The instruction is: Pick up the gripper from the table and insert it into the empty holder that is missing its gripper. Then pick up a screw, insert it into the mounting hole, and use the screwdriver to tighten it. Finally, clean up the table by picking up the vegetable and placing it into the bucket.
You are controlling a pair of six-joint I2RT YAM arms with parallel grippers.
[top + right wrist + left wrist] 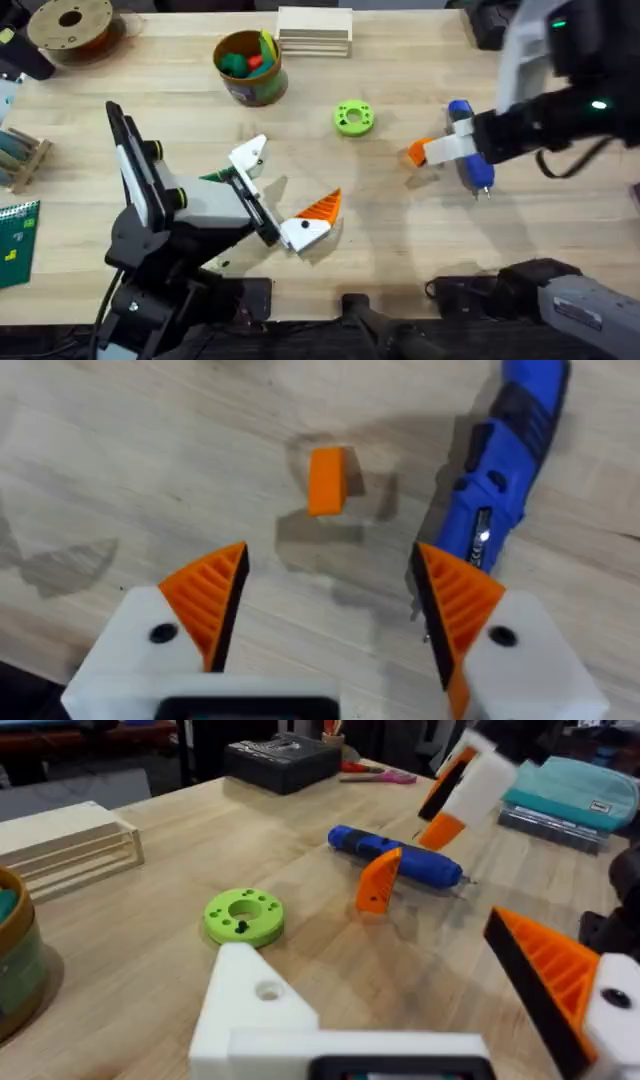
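R jaws (330, 610) open over gripper (327, 480), screwdriver (505, 450) beside

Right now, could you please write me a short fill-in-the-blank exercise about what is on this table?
1. The loose orange gripper lies on the table beside the blue ____.
2. The right hand hovers above that gripper with its fingers ____.
3. The left hand's bare white holder lacks its ____ tip.
4. The vegetable pieces sit inside the ____.

Missing words: screwdriver; open; orange; bucket
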